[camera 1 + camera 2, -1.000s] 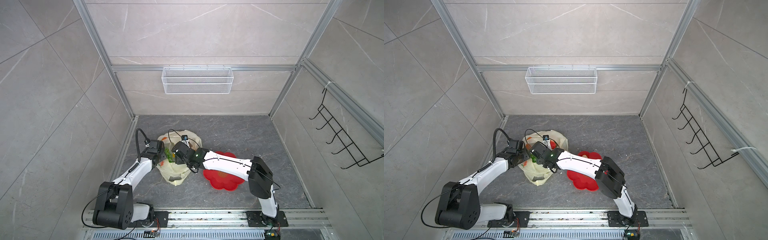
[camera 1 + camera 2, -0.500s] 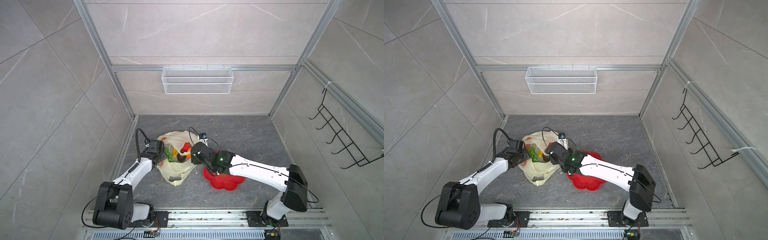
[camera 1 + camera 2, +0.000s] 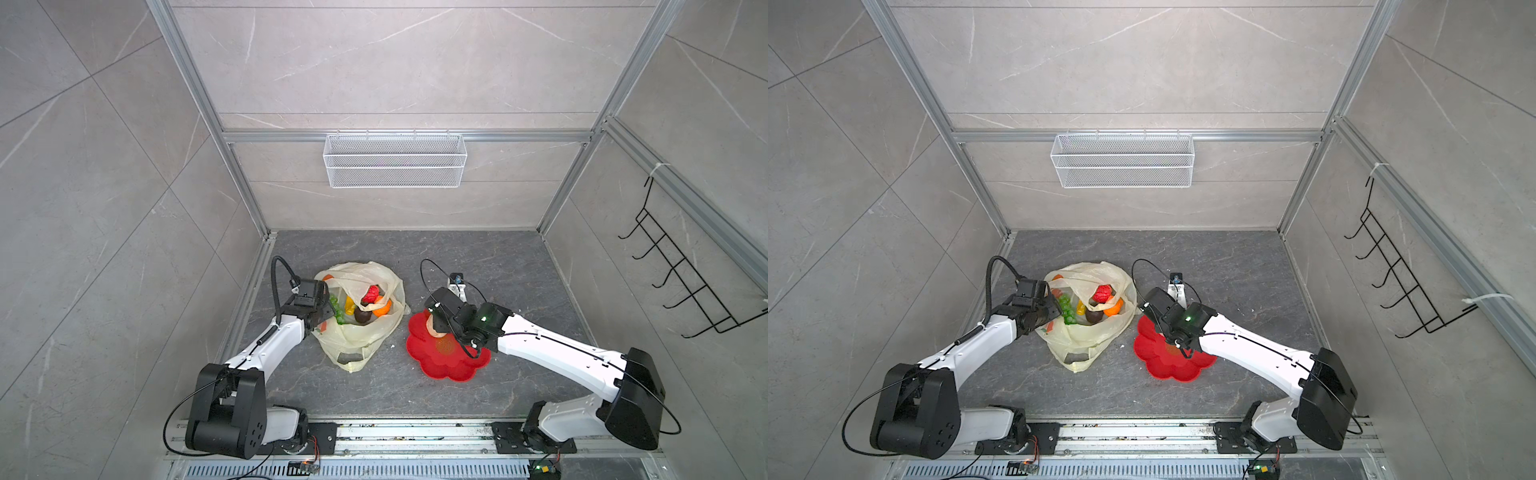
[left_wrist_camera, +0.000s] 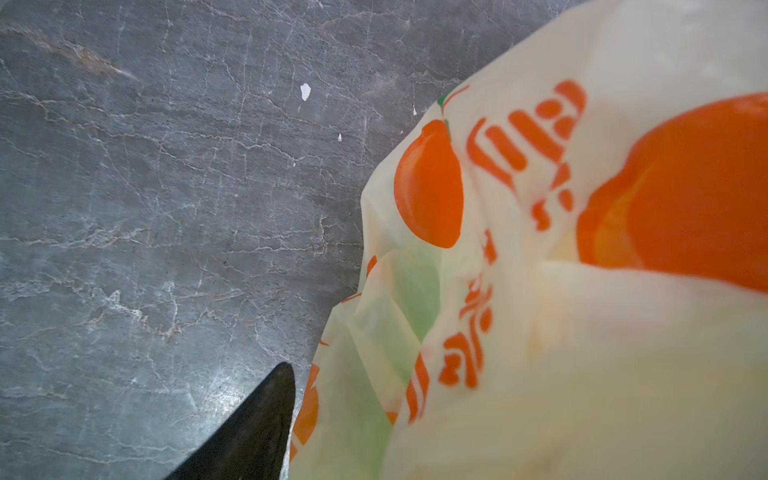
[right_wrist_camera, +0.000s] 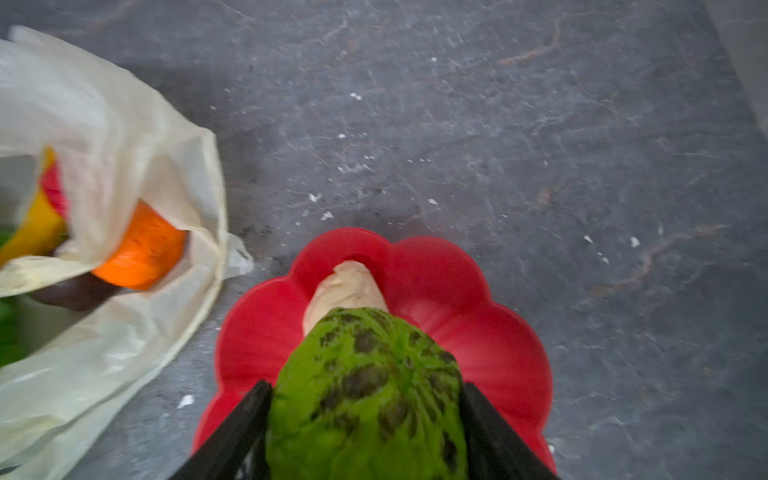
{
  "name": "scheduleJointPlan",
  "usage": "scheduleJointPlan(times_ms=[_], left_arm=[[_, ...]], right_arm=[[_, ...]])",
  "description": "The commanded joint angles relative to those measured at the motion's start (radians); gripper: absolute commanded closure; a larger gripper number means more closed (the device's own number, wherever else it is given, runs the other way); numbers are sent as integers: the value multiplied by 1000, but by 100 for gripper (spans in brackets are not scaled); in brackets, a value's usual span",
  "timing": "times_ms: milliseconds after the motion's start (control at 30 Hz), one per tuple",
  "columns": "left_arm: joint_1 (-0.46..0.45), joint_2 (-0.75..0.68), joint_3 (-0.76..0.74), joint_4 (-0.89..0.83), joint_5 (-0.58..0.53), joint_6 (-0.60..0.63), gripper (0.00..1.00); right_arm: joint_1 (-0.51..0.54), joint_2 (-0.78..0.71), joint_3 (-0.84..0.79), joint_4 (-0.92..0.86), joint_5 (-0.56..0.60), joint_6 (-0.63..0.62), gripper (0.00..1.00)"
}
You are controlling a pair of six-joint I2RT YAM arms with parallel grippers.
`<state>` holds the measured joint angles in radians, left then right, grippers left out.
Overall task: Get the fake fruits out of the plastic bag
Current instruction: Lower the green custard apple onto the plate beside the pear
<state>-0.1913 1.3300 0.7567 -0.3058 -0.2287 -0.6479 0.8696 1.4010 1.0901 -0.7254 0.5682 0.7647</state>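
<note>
The plastic bag lies open on the dark floor, left of middle in both top views. Inside it I see an orange, a red bumpy fruit, a dark brown fruit, a yellow banana and green grapes. My left gripper is at the bag's left rim. One finger stands outside the film, well off centre; the bag hides the other. My right gripper is shut on the green bumpy fruit, above the red dish. A cream fruit lies in the dish.
The red flower-shaped dish sits right of the bag, almost touching it. A white wire basket hangs on the back wall and a black hook rack on the right wall. White crumbs dot the floor.
My right arm has swung out of the bag to the right and now holds the green bumpy fruit over the red dish. The left arm has stayed at the bag's rim.
</note>
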Motion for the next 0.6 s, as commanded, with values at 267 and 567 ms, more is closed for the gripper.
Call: scheduleJointPlan(times_ms=[267, 567], left_arm=[[-2, -2, -3, 28, 6, 12, 30], [-2, -5, -4, 28, 7, 13, 30]], right_arm=[[-74, 75, -67, -80, 72, 57, 33], [-73, 134, -83, -29, 95, 69, 33]])
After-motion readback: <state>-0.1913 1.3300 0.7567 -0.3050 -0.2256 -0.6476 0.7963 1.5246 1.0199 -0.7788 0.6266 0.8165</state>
